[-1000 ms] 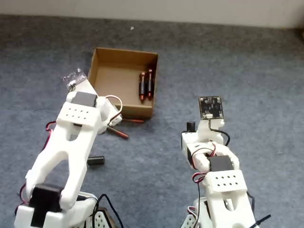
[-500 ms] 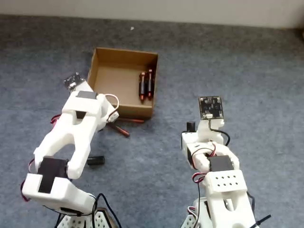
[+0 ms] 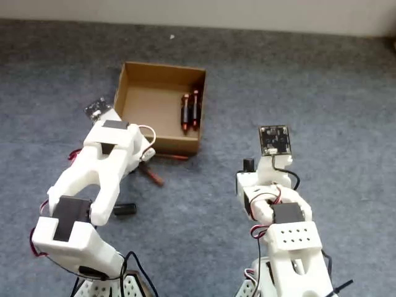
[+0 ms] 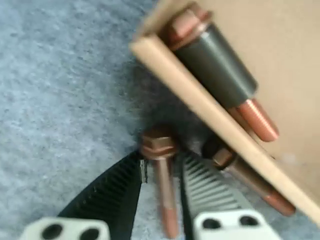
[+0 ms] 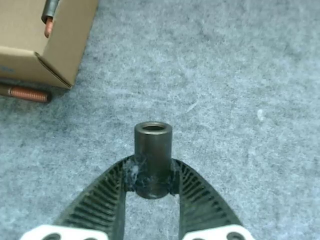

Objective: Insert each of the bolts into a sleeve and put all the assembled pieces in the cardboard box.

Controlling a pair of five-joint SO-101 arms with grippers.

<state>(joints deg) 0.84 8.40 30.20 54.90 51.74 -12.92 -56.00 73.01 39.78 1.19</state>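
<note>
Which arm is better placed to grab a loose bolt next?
Left. The left claw straddles a bolt on the carpet beside the cardboard box, while the right claw is shut on a sleeve, well away.

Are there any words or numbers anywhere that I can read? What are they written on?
No text can be read.
Box: no words or numbers I can make out.
Bolt and sleeve: no marks.
Circuit board: anything printed on it is too small to read.
</note>
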